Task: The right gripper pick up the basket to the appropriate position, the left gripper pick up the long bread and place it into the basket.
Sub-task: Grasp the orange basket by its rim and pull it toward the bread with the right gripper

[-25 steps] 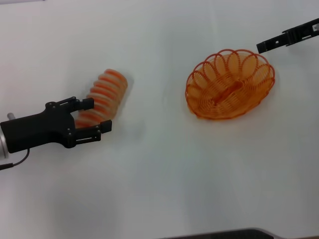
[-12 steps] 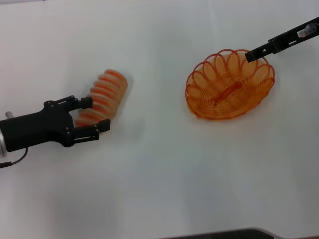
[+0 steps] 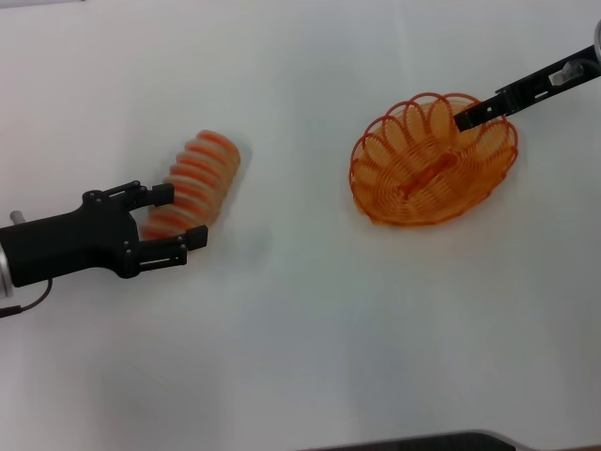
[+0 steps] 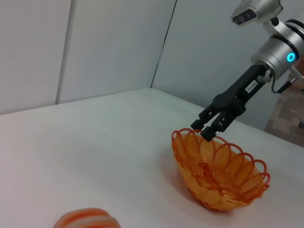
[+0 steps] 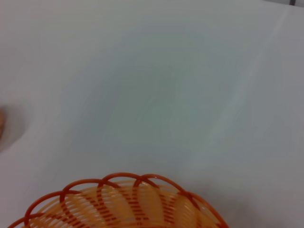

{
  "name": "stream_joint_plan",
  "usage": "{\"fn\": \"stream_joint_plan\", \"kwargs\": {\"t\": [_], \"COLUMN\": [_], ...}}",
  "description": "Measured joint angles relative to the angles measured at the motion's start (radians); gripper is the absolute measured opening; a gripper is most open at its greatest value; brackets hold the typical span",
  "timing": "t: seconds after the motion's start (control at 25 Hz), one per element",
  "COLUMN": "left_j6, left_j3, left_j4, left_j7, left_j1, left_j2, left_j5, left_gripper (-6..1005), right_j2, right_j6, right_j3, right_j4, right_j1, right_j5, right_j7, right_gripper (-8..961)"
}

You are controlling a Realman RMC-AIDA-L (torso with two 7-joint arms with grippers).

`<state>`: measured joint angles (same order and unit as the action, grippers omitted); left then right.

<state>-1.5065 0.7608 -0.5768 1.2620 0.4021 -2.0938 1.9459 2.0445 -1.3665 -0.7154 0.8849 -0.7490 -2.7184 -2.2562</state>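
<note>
The orange wire basket (image 3: 432, 162) stands on the white table at the right; it also shows in the left wrist view (image 4: 219, 173) and the right wrist view (image 5: 123, 202). My right gripper (image 3: 465, 117) reaches in from the upper right, its open fingers (image 4: 208, 129) hanging just over the basket's far rim. The long bread (image 3: 200, 177), pale with orange ridges, lies at the left, and its top (image 4: 88, 219) peeks into the left wrist view. My left gripper (image 3: 183, 217) is open, with its fingers either side of the bread's near end.
The white table (image 3: 300, 319) stretches between bread and basket and toward the front edge. Grey wall panels (image 4: 95, 47) stand behind the table in the left wrist view.
My right gripper has moved left and down, from beside the basket to over its far rim. The left gripper and the bread have hardly moved.
</note>
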Motion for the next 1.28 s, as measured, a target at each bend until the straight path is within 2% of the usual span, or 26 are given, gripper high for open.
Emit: {"fn": "stream_joint_plan", "kwargs": {"t": [0.52,0.72,0.84,1.28], "left_j6": [0.0,-0.001,-0.001,-0.002], "left_j3": [0.0,0.0,0.0,0.0], "left_j4": [0.0,0.0,0.0,0.002], "left_j7": [-0.001,-0.003,-0.004,-0.005], "left_j1": [-0.001,-0.003,-0.005,-0.005], "left_j2": [-0.003,-0.004,-0.005,-0.006], "left_j5": [0.01,0.01,0.01,0.012], "left_gripper": [846,846,847,847], "right_j2": [0.004,0.004,0.003,0.006], "right_j6": [0.025,0.036,0.046,0.059], "right_j3": [-0.014,-0.035,-0.058,-0.07], "right_j4": [-0.039,-0.04,-0.04,-0.039], "right_j1": [-0.003,0.003,0.006,0.003], "right_j5": [0.0,-0.002,-0.012,-0.035], "right_j7": [-0.001,-0.026,-0.049,-0.077], "right_gripper": [912,819,613,373]}}
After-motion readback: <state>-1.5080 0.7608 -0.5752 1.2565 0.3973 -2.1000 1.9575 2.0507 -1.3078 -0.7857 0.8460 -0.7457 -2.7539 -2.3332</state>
